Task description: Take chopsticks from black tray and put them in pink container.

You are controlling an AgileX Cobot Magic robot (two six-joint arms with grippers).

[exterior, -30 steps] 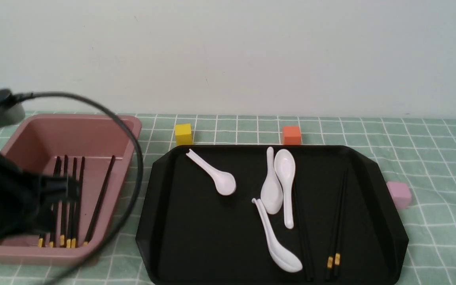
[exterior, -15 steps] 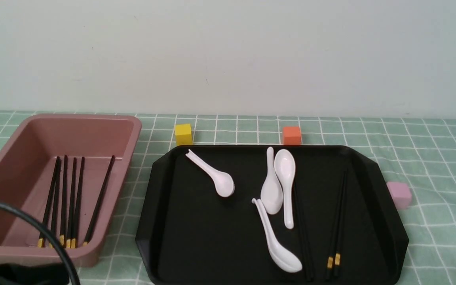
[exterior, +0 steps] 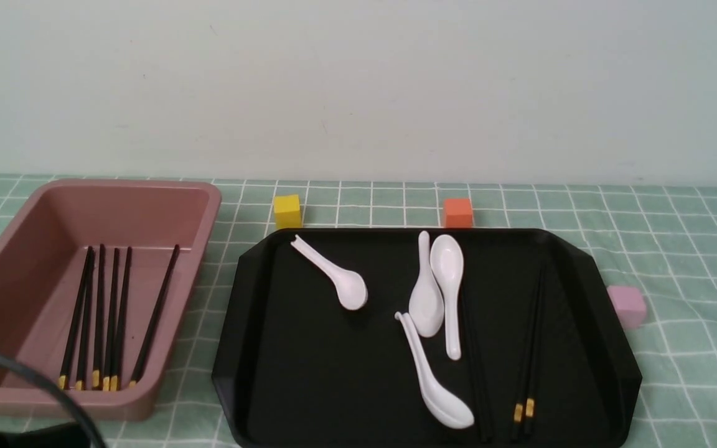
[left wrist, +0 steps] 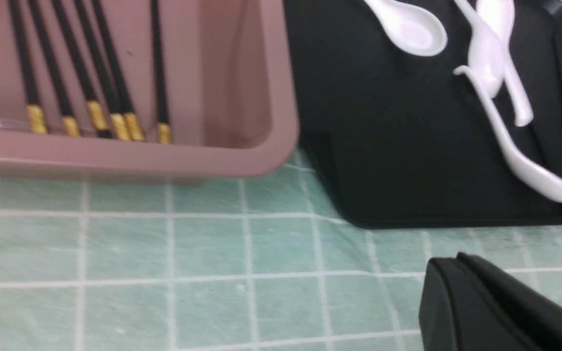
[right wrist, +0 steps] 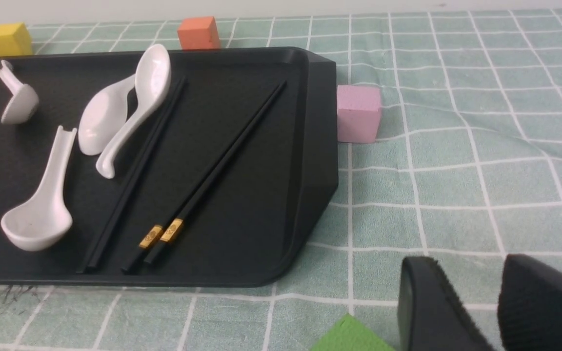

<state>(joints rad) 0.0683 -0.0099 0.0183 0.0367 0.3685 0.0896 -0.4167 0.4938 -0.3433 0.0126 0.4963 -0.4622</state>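
Over green cloth [left wrist: 203, 253], the left hand [left wrist: 461, 273] hovers shut (quite empty).

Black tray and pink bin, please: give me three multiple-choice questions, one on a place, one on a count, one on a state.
1. Where is the orange cube?
A) In the pink plastic bin
B) Behind the glossy black tray
C) On a white spoon

2. How many white soup spoons are in the tray?
A) Two
B) Four
C) Six

3. How do the black chopsticks with gold bands lie in the tray?
A) Crossed in an X
B) Standing upright
C) Flat, side by side

1: B, the cube sits beyond the tray's far edge.
2: B, four white shapes show in the front view.
3: C, their gold bands lie next to each other.
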